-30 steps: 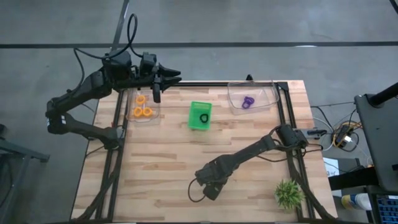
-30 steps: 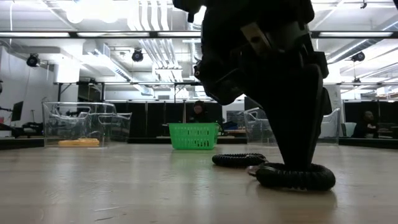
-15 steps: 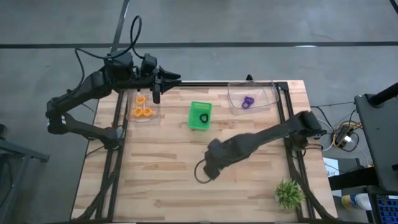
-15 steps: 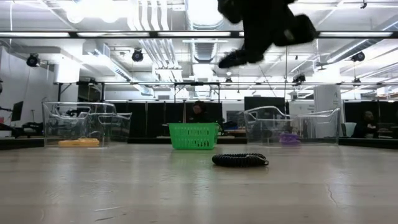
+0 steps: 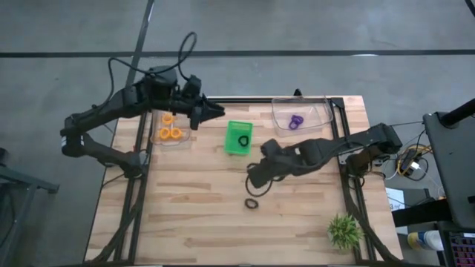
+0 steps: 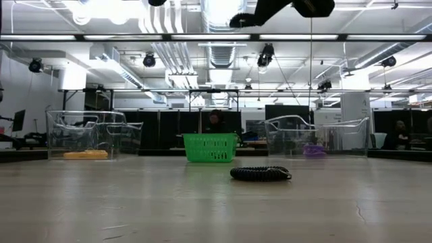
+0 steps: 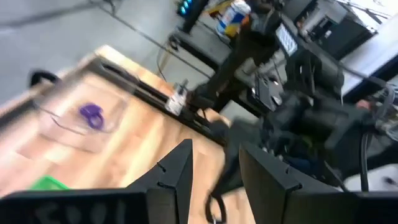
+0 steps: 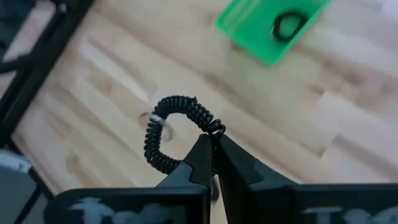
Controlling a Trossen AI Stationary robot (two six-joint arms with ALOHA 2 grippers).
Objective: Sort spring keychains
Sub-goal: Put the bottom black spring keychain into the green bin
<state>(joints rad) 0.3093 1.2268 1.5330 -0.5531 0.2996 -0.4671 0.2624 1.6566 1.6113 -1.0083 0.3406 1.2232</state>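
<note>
On the counter, the green basket holds one black keychain. Left of the basket, a clear bin holds orange keychains; right of it, another bin holds a purple one. The right gripper, near the basket, clenches a black keychain; another lies loose on the counter. The left gripper hangs released. No writing is legible.
</note>
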